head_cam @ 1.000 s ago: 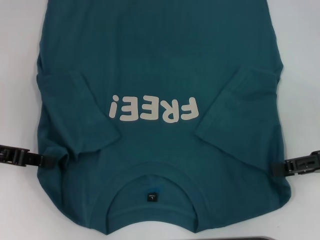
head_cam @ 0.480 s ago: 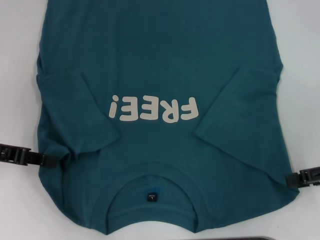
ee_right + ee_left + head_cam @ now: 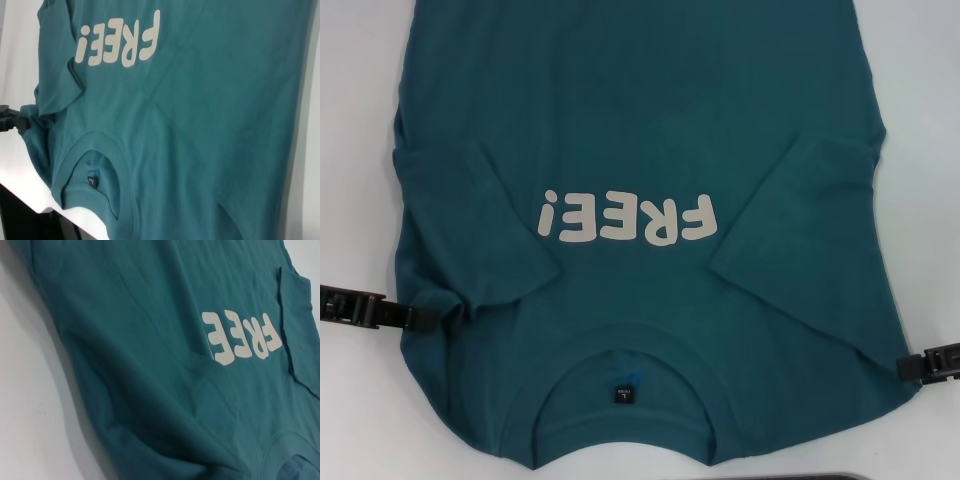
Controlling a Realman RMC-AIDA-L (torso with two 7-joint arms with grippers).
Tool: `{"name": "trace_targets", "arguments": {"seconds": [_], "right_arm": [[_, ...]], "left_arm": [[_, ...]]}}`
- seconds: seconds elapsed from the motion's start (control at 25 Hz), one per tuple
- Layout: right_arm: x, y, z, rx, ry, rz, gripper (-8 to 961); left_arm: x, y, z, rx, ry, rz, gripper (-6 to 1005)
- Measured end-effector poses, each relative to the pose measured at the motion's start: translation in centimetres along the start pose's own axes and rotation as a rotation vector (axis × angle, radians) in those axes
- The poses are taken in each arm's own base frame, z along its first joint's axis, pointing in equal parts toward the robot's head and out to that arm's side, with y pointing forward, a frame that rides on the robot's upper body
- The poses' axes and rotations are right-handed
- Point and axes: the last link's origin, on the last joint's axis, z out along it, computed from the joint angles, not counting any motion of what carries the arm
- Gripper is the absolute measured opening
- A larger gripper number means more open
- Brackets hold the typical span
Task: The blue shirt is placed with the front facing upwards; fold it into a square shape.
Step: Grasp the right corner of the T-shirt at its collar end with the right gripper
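While lying front-up on the white counter [image 3: 350, 150], spreads the blue shirt [image 3: 640, 120] across nearly the whole head view, collar nearest the robot at 6 o'clock and hem running off at 12; both short sleeves already folded inward over the chest, flanking the white "FREE!" lettering [image 3: 628, 218].

Since a second ago, has slid the right pincer [image 3: 920, 363] from the shirt's 3 o'clock edge toward 5 o'clock, down along the side seam to the shoulder corner; stays put at 9 o'clock the left pincer [image 3: 415, 318], buried in a bunched ridge of cloth at the sleeve fold; the left is pinching fabric; cannot tell for the right whether spread or pinching fabric, its tips being hidden at the cloth edge.

Suggests, as a judgement, a repositioning for a shoulder-end grip, ready to carry the collar end over toward the hem.

Soft matte cotton knit, dark teal; shallow creases fanning from the left-hand bunch; ribbed round neckband with a small black neck label [image 3: 623, 393] inside; lettering flat, rubbery-looking, rounded.
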Motion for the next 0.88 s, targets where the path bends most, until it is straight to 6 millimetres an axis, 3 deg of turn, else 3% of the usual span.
{"name": "trace_targets", "arguments": {"seconds": [0.88], "right_arm": [[0.0,0.2,1.1,0.004,0.028,0.006,734]], "left_arm": [[0.1,-0.1,-0.1,0.005,0.005,0.004,49]]}}
